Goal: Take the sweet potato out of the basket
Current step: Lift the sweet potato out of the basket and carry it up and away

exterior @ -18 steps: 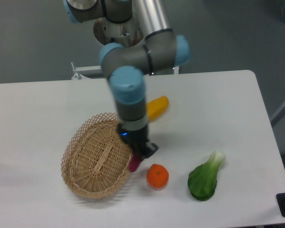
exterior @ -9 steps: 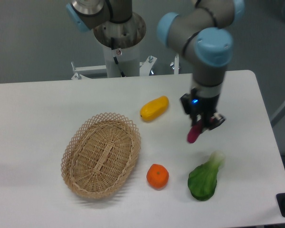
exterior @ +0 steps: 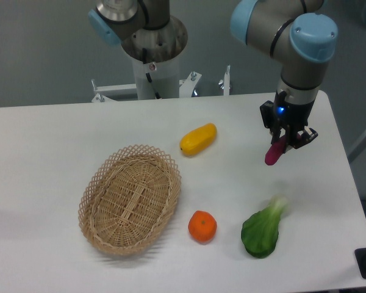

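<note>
My gripper [exterior: 287, 139] is shut on the sweet potato [exterior: 274, 152], a slim magenta tuber that hangs tilted below the fingers, above the right part of the table. The tan wicker basket [exterior: 130, 198] sits at the front left with nothing in it, far to the left of the gripper.
A yellow oblong fruit [exterior: 198, 138] lies behind the basket near the table's middle. A round orange [exterior: 202, 226] sits right of the basket. A green bok choy [exterior: 264, 226] lies at the front right, below the gripper. The table's right edge [exterior: 340, 152] is close to the gripper.
The gripper has carried the sweet potato from the basket's right rim across the table to the right and slightly back. The basket and other produce have not moved.
</note>
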Action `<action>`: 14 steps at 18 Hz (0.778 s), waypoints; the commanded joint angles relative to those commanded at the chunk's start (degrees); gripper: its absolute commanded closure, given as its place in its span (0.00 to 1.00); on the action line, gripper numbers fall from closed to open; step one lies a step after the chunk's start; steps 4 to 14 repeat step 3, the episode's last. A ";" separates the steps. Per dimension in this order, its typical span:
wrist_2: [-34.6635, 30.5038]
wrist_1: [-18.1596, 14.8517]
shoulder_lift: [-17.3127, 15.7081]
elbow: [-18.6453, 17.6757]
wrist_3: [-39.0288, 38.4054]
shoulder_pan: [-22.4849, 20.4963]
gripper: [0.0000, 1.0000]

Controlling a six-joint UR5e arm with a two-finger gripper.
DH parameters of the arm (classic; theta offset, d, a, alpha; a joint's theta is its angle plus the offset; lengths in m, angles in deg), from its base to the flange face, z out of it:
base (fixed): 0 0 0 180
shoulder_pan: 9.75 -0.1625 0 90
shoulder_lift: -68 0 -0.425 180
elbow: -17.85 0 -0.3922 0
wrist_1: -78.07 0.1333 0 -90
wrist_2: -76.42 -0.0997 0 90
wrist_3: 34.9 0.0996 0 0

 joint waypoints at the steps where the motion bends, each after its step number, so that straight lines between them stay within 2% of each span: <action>1: 0.00 0.00 -0.09 0.00 0.00 0.00 0.73; 14: 0.00 0.00 -0.09 0.00 0.00 0.00 0.73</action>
